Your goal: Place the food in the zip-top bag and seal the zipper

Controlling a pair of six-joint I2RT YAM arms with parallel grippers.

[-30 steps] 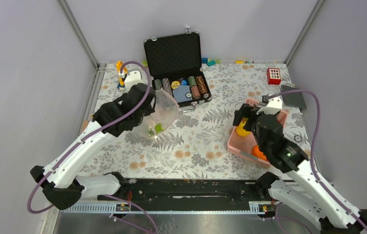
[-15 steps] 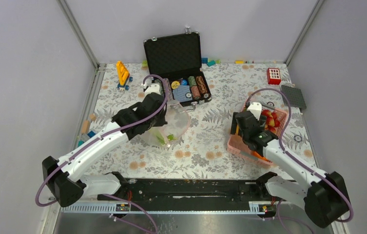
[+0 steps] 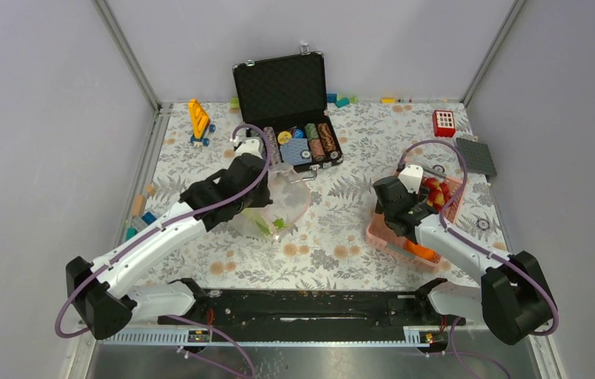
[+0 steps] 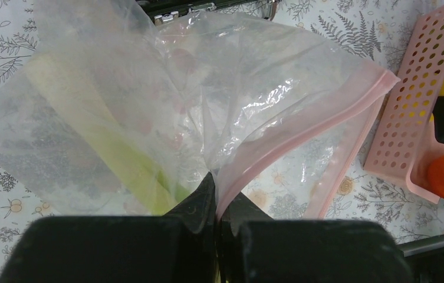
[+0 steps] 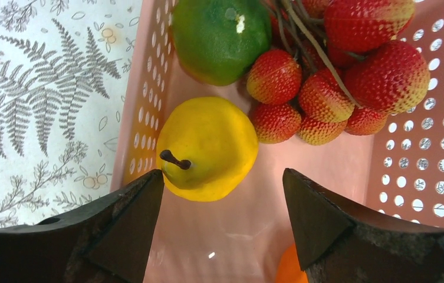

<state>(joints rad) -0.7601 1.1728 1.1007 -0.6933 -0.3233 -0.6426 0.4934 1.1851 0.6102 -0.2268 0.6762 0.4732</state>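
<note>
My left gripper (image 4: 216,191) is shut on the pink zipper strip (image 4: 302,127) of the clear zip-top bag (image 4: 148,100) and holds its mouth open; the bag also shows in the top view (image 3: 278,207). A pale-green celery stalk (image 4: 107,141) lies inside it. My right gripper (image 5: 222,183) is open, lowered into the pink basket (image 5: 408,171), its fingers either side of the yellow pear (image 5: 210,147). A green round fruit (image 5: 219,35), a cluster of red pieces (image 5: 337,76) and an orange (image 5: 293,268) lie in the basket too.
An open black case (image 3: 290,110) with poker chips stands behind the bag. A yellow toy (image 3: 198,118) is at the back left, a red block (image 3: 443,122) and a dark plate (image 3: 476,156) at the back right. Small blocks lie along the left edge.
My left arm swung down and right with the bag, lowering it to the table. My right arm dropped into the basket towards the pear.
</note>
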